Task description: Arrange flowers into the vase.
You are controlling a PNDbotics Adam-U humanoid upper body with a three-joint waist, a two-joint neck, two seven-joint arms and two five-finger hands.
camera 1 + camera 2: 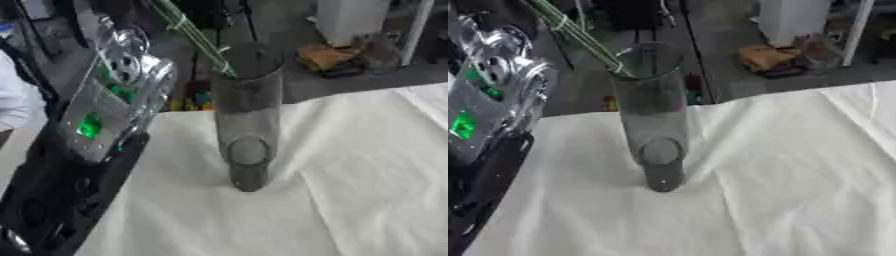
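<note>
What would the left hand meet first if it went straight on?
Likely nothing: the left hand points past the table's far edge; the vase with its stems stands to its right, off that line. Depth is unclear.

Your left arm (96, 125) comes in from the left side, silver forearm section with green lights, black part lower down toward the bottom left corner. It's raised and angled up toward the top. Left hand can be seen at the arm's top end. Right arm doesn't show.
</note>
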